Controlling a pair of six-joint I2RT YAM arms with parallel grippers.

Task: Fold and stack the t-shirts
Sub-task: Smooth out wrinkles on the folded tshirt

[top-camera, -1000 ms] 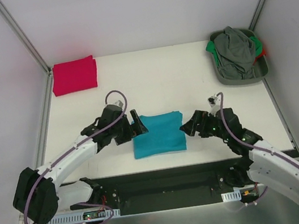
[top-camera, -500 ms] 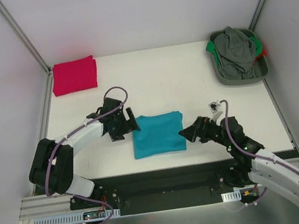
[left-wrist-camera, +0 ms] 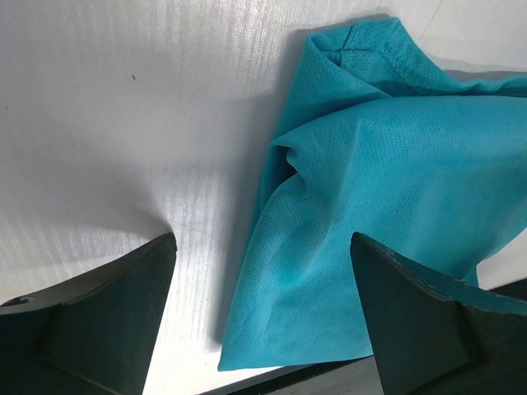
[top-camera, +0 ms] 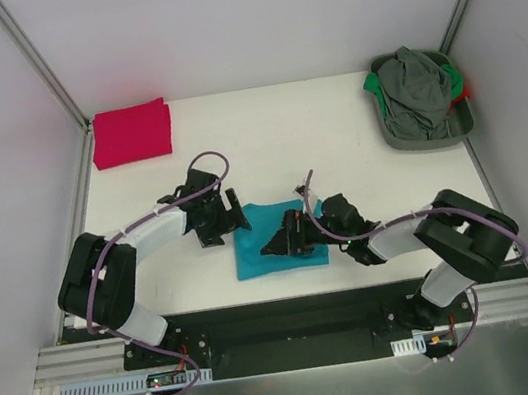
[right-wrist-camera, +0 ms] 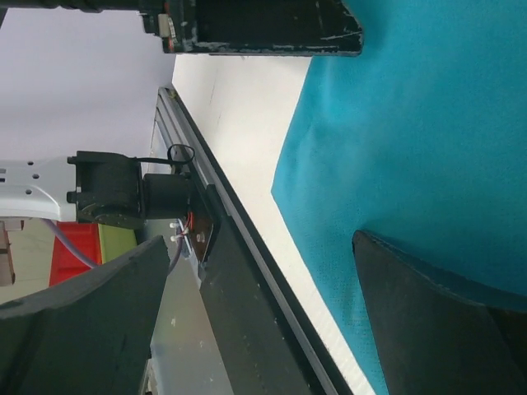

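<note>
A teal t-shirt [top-camera: 256, 261] lies folded into a rectangle on the white table near the front edge. A red t-shirt [top-camera: 132, 133] lies folded at the far left corner. My left gripper [top-camera: 232, 222] stands open at the teal shirt's upper left corner. In the left wrist view, the left gripper [left-wrist-camera: 262, 247] straddles the edge of the teal shirt [left-wrist-camera: 395, 181], one finger over bare table and the other over cloth. My right gripper [top-camera: 274, 246] hovers open low over the middle of the teal shirt. The right wrist view has the right gripper [right-wrist-camera: 262, 240] spanning the front edge of the teal shirt [right-wrist-camera: 412, 123].
A grey bin [top-camera: 456, 132] at the far right holds a heap of grey, green and red clothes [top-camera: 416, 91]. The black base rail [top-camera: 284, 318] runs along the table's near edge, just below the teal shirt. White walls close in both sides.
My right arm has swung left from beside the teal shirt's right edge to over its middle. My left gripper stayed at the upper left corner and its jaws narrowed slightly.
</note>
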